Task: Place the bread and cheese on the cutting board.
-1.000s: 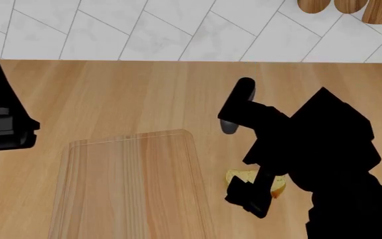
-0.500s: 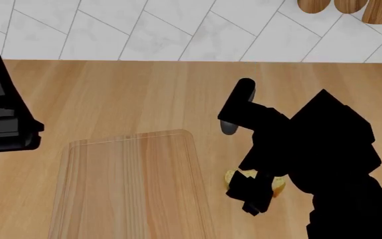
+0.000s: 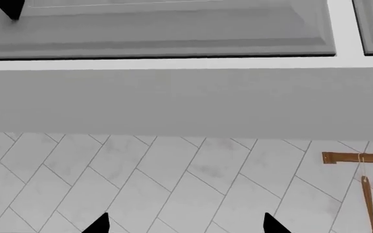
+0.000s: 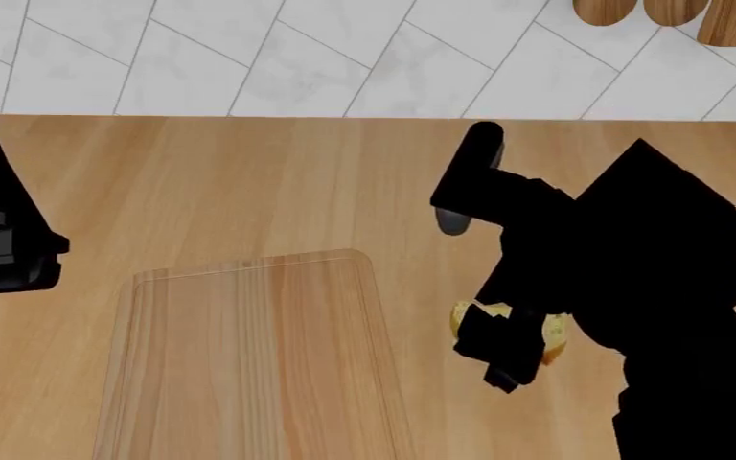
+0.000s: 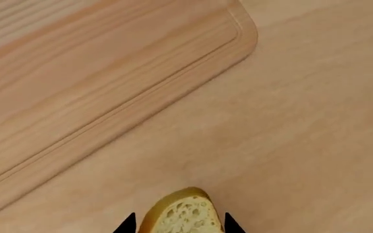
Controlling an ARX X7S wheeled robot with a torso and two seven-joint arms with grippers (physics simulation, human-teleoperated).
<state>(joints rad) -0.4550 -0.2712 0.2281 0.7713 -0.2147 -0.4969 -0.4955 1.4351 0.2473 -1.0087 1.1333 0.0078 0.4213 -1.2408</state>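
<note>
The bread (image 5: 183, 216) is a small crusted slice sitting between my right gripper's (image 5: 178, 225) two fingertips, which press its sides. In the head view the bread (image 4: 471, 316) shows as golden edges on both sides of the right gripper (image 4: 506, 337), just right of the cutting board (image 4: 253, 364). The board is a light wooden rectangle with a groove, and its rounded corner shows in the right wrist view (image 5: 95, 87). The cheese is hidden or out of view. My left gripper (image 3: 185, 225) is open and empty, held high at the left edge of the head view (image 4: 11, 249).
A wooden countertop (image 4: 279, 182) runs back to a white tiled wall (image 4: 342, 57). Wooden utensils (image 4: 675, 14) hang at the top right. The left wrist view shows the wall, grey cabinets (image 3: 173, 29) and a wooden rail (image 3: 358, 158).
My right gripper has moved a little away and to the right, and the bread has moved with it. My left arm has shifted slightly at the left edge.
</note>
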